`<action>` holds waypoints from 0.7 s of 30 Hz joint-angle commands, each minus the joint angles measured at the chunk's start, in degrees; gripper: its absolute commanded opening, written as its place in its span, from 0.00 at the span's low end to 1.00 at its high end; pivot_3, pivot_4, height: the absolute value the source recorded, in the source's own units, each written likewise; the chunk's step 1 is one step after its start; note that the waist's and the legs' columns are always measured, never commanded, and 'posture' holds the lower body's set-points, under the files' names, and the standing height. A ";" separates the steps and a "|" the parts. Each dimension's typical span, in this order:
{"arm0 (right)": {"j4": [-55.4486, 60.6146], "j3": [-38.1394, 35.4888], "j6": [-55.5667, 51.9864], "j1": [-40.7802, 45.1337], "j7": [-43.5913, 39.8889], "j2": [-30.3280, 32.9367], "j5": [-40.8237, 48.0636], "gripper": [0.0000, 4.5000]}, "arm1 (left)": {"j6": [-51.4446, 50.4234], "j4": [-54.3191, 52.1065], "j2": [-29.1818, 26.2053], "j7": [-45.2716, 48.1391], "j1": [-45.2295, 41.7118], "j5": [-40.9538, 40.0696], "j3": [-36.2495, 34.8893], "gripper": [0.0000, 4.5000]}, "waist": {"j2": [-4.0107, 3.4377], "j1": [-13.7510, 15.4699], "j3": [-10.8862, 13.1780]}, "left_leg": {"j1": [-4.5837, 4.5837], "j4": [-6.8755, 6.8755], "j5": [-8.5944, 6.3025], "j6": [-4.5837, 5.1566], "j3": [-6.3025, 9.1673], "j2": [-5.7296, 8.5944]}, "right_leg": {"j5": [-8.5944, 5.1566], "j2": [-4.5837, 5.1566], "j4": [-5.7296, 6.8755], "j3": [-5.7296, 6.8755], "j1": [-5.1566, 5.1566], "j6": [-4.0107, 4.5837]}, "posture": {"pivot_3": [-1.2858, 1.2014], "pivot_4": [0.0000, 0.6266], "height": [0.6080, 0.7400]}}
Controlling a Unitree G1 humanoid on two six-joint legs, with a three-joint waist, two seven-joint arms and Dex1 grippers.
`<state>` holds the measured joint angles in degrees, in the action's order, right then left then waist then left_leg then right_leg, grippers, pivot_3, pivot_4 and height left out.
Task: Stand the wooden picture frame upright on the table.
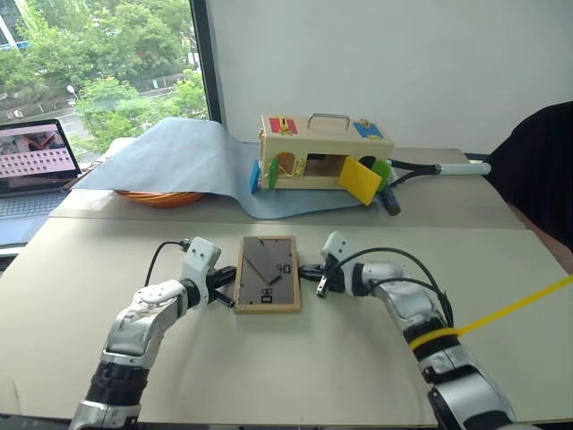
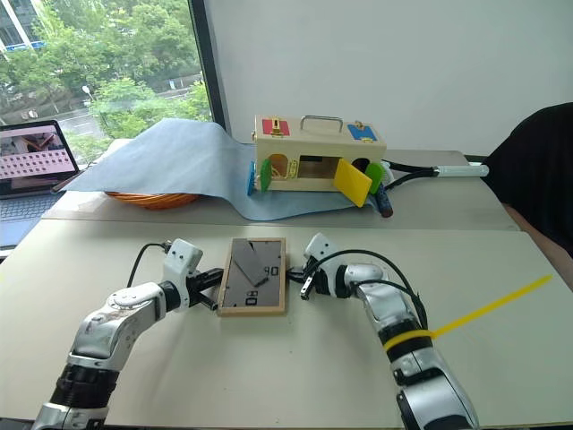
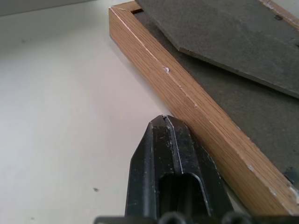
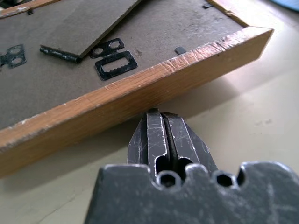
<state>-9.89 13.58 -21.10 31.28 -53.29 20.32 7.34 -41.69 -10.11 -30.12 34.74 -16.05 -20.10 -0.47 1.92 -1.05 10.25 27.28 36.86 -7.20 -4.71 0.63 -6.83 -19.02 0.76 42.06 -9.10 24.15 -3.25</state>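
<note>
Head views: wooden picture frame [image 1: 267,274] lies face-down flat on the table [image 1: 295,376], back panel up, stand folded. Left gripper [image 1: 226,287] and right gripper [image 1: 315,276] flank its long edges.

Left wrist view: fingers [image 3: 166,140] pinched together, empty, tip against the frame's edge.

Right wrist view: fingers [image 4: 156,133] closed on nothing, tip at the opposite edge.

Risk: closed tips squeezing smooth wood may slip, so the frame skids, twists or flops back when levered up.

Beige table [image 1: 358,376], wooden picture frame [image 1: 267,274] face-down, yellow tape [image 1: 524,305]
</note>
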 commanded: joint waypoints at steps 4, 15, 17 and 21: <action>15.50 1.33 -10.40 -6.24 0.63 2.73 2.40 0.01 | -6.33 -6.06 -5.82 6.20 8.79 -3.63 2.67 0.00 | -0.16 -0.13 -0.29 | -0.06 0.00 0.00 0.00 0.01 0.00 | -0.11 0.00 -0.02 0.00 -0.03 -0.14 | 0.52 0.24 0.47; 12.32 -3.02 -7.46 -4.76 0.32 12.27 0.53 0.01 | -16.00 -0.21 -11.95 4.25 6.88 -11.49 -14.03 0.00 | -0.18 -0.38 -0.47 | -0.09 -0.01 0.00 0.01 0.01 0.00 | -0.29 0.00 -0.01 0.01 0.03 -0.24 | 0.52 0.24 0.47; 13.22 -3.47 -6.77 -5.31 -0.33 13.77 1.00 0.01 | -22.51 -1.44 -13.73 3.45 6.01 -13.23 -14.86 0.00 | -0.15 -0.53 -0.47 | -0.09 -0.01 0.00 0.01 0.06 -0.01 | -0.30 0.00 -0.01 0.06 0.02 -0.25 | 0.52 0.24 0.47; 18.63 -3.23 -1.76 -7.78 -4.61 17.08 2.15 0.00 | -49.09 2.99 -13.68 10.83 -0.34 -33.12 -23.45 0.21 | -0.14 -1.19 -0.45 | -0.02 -0.02 0.00 0.01 0.08 -0.01 | -0.33 0.00 0.01 0.08 0.09 -0.25 | 0.52 0.24 0.47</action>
<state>3.96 10.79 -26.53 23.79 -55.42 36.22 8.15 -79.21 -8.80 -43.21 42.02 -14.66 -43.31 -20.42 1.78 -2.24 9.80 27.32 36.84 -7.20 -4.70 0.74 -6.83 -19.37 0.76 42.06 -8.97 24.25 -3.52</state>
